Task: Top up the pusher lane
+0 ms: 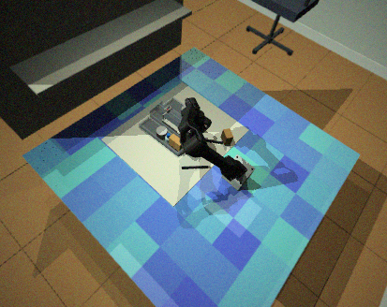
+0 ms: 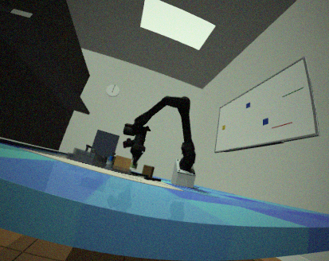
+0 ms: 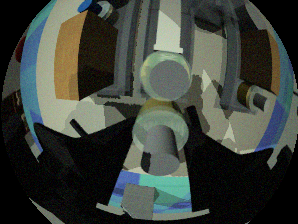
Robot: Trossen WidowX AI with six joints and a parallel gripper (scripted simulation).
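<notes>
My gripper (image 2: 134,164) (image 3: 160,125) points down, its dark fingers shut on a pale green glass jar (image 3: 145,129) with a grey lid and yellowish contents. The held jar is right in front of the lane jar and low over the lane's front end; whether they touch cannot be told. The lane jar (image 3: 168,79), also pale green with a grey lid, stands between the grey rails of the middle lane, against the white pusher (image 3: 168,37). The arm hides the fingertips and this jar in the top view. The low front stop is hidden in the wrist view.
One brown box (image 1: 174,141) (image 2: 122,162) (image 3: 67,60) is left of the lane, another (image 1: 228,137) (image 2: 148,171) right of the arm. A jar with an amber band (image 3: 245,93) is at right in the wrist view. A blue item (image 3: 85,5) is upper left. Dark bars (image 1: 195,167) lie on the mat.
</notes>
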